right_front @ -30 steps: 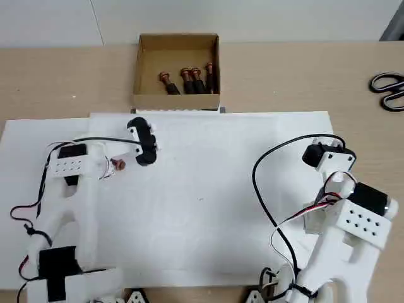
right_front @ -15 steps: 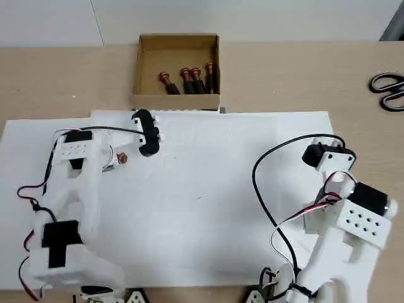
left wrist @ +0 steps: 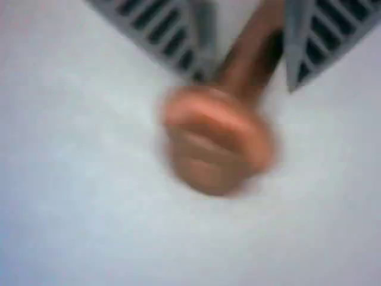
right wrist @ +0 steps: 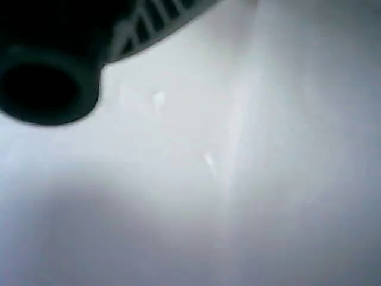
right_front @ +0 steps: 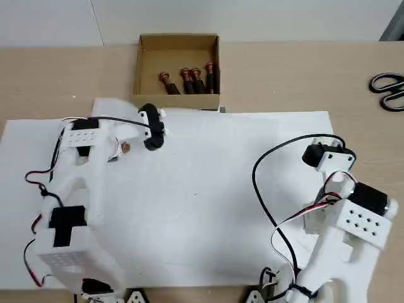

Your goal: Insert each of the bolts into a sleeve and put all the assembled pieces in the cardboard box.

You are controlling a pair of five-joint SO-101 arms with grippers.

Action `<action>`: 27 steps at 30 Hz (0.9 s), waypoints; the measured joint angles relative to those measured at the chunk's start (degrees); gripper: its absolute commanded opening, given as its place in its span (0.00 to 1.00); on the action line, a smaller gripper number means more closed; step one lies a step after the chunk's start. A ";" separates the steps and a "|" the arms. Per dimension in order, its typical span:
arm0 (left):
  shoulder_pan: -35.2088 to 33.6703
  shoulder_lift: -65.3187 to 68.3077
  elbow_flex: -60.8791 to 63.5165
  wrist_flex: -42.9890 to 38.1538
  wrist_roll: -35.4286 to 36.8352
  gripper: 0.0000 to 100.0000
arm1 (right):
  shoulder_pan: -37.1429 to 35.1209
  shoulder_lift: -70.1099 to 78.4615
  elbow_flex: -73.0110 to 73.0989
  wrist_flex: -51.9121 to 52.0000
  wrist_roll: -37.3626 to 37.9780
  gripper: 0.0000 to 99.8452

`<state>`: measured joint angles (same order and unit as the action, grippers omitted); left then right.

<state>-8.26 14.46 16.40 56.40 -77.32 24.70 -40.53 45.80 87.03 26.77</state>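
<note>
Left gripper point(left wrist: 247, 56) pinches bolt point(left wrist: 217, 140), head outward, over white sheet point(right_front: 208, 189) just short of box point(right_front: 177, 101). Four assembled pieces point(right_front: 189, 81) lie in box. Right gripper point(right wrist: 101, 36) low over sheet, clamped on black sleeve point(right wrist: 44, 89).

My left arm point(right_front: 82, 183), the one nearer the cardboard box point(right_front: 177, 101), was white printed plastic with black motor blocks set into it. A thin black cable ran to a black ring-shaped part at the end closest to the box. Red, black and white wires trailed along the stretch farthest from it. My right arm point(right_front: 344, 246), farther from the box, wore the same white shell, with a plate of small dark dots, a black motor and a long looping black cable. The fingers point(left wrist: 149, 27) of my left gripper point(left wrist: 247, 74) were grey and ribbed.
</note>
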 measured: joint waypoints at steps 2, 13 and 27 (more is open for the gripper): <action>0.44 0.00 -1.85 4.13 0.00 0.01 | 0.00 0.00 0.00 0.00 0.00 0.00; 1.85 0.09 -12.75 27.96 0.00 0.01 | 0.00 0.00 0.00 0.00 0.00 0.00; 1.85 -9.85 -12.84 33.58 3.60 0.01 | 0.00 0.00 -0.26 0.00 0.00 0.00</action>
<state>-6.42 4.62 3.56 89.98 -73.71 24.70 -40.53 45.54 87.03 26.77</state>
